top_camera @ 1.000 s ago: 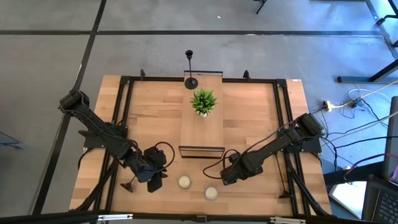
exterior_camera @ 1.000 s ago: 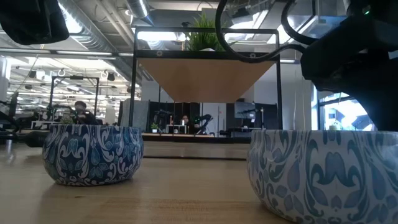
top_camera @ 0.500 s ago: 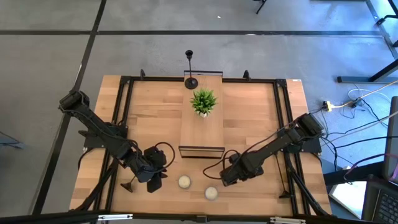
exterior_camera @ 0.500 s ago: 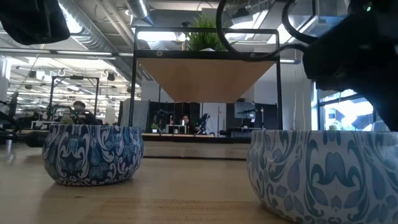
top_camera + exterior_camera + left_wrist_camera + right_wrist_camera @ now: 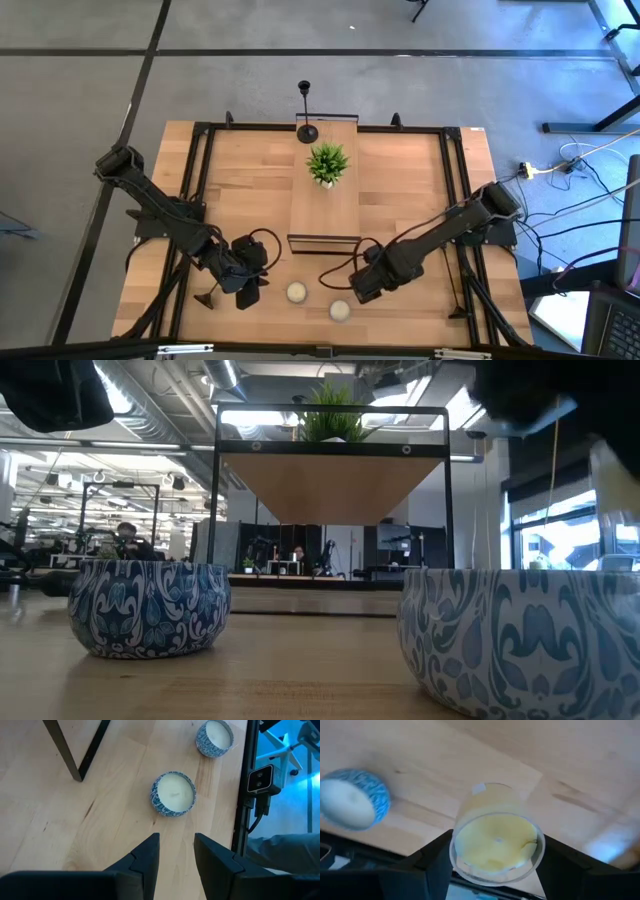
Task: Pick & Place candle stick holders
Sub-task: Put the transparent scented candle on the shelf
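Right tool clamped on yellow candle, a wrist-view-only detail; left tool apart.

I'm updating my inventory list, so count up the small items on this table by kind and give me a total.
Candle stick holders: 1 in view
Blue patterned tin candles: 2
Yellow candle in clear glass: 1
Potted plant: 1
Total: 5
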